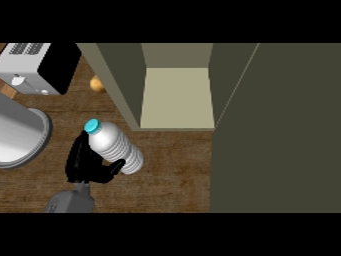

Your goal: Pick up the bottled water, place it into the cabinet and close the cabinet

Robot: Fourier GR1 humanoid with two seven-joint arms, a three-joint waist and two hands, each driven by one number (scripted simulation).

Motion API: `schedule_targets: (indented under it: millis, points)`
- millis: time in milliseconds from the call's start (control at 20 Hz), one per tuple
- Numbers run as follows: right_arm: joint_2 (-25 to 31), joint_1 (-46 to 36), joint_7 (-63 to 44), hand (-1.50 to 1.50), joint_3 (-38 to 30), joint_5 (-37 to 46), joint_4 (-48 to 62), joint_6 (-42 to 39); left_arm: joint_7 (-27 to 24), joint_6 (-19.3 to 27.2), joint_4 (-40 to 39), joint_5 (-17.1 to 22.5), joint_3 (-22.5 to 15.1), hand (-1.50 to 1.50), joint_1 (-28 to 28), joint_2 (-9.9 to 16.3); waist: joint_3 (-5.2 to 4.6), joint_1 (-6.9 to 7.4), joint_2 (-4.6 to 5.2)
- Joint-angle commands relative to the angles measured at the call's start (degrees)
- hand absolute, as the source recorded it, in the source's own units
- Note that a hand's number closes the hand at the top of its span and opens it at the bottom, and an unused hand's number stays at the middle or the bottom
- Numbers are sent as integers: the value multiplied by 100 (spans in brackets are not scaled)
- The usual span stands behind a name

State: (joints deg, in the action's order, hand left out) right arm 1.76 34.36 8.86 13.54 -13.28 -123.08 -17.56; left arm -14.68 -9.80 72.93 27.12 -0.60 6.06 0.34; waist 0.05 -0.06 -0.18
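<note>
One robot hand of mine shows here, my left robot hand (84, 161), coming up from the lower edge on its grey forearm. Its black fingers and thumb are curled round the bottled water (114, 146), grasping it about the lower half of its ribbed body. The bottle is tilted, its blue cap (92, 125) pointing up and to the left, its base down and to the right by my thumb. I cannot tell whether it is clear of the wooden worktop (165, 175) or touching it.

The bottle sits just left of the cabinet (177, 95), near the lower left corner of its opening. The cabinet stands open, its pale inner floor bare to my sight, and its dark door (291, 130) is swung out and fills the right part of the view.

To my left a large grey metal pot (10, 132) lies near the bottle, apart from it. Farther back stands a toaster (34, 67), white and black. Between the toaster and the cabinet wall a small yellowish thing (97, 84) peeps out; I cannot tell what it is.
</note>
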Motion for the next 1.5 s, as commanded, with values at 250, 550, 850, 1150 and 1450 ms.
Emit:
schedule_targets:
  millis: [250, 550, 850, 1150, 1450]
  points:
    - [13, -306, 1, -150, -23, 58, 297, 90, 379, 1802, 588, -96, -1108, 150, 869, -34, -4, -36, 13]
    - [12, -88, 299, -150, 64, 49, 396, -31, 708, 2710, 103, -80, -1353, 150, 1969, -34, -3, -78, 17]
    - [115, -385, -401, -150, -72, -326, -130, 183, 496, 3472, -992, -471, -1620, 150, 3167, -34, -5, -111, 34]
    - [191, -355, -171, -150, -215, -406, 119, 57, 49, 3603, -2456, -392, -1384, 150, 4288, -34, -5, -168, 49]
    - [187, -327, -256, -150, -43, -325, 20, 84, -142, 3889, -3739, -430, -1181, 150, 5183, -33, -6, -239, 70]
